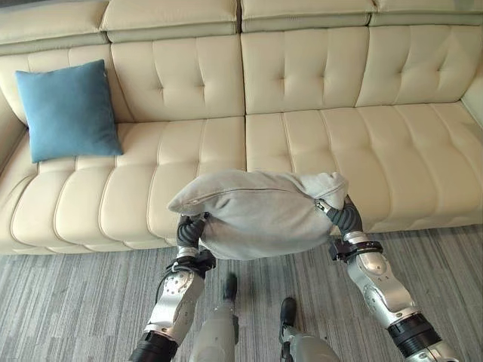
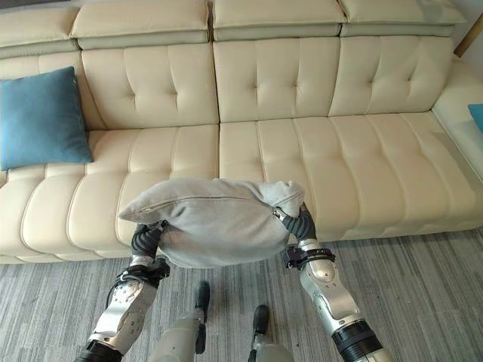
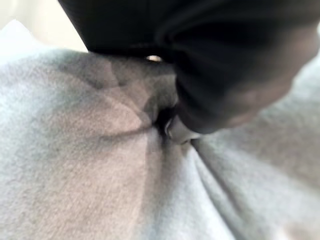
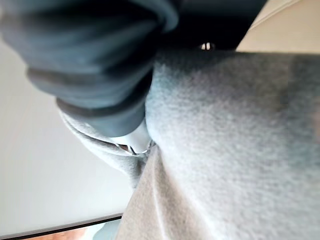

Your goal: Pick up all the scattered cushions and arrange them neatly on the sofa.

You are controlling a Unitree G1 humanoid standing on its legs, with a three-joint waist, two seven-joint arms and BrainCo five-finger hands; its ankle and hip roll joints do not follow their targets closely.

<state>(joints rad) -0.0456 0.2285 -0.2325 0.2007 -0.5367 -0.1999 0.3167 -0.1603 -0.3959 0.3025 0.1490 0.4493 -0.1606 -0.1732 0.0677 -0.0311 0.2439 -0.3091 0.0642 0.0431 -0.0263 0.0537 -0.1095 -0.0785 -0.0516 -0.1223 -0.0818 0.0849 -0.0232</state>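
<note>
Blue cushion (image 1: pixel 68 109) propped upright at 10 o'clock, leaning on the backrest at the left end of the cream tufted leather sofa (image 1: pixel 302 143); sliver of a second blue cushion (image 2: pixel 476 117) at 3 o'clock, on the sofa's side section in the right eye view. Grey cushion (image 1: pixel 256 213) at centre, carried off the floor between both arms, hanging just before the seat's front edge, above the grey striped carpet (image 1: pixel 75 302). Left hand (image 1: pixel 190 228) tucked under the cushion's 8 o'clock corner, fingers buried in fabric; grip not readable, cannot tell if curled or flat. Right hand (image 1: pixel 343 215) pressed into the 3 o'clock end, cloth bunched over it; fingers hidden there too, cannot tell. Both wrist views: dark ribbed cover against creased grey cloth. Cushion sags and dimples where held, so judged soft, light, loosely filled, fuzzy-surfaced and unlikely to slip. Zip seam along the upper edge. Best held from opposite ends, squeezed inward, or supported from beneath; corner pinches likely just stretch the cover. Seat free for placing at 12 o'clock.
</note>
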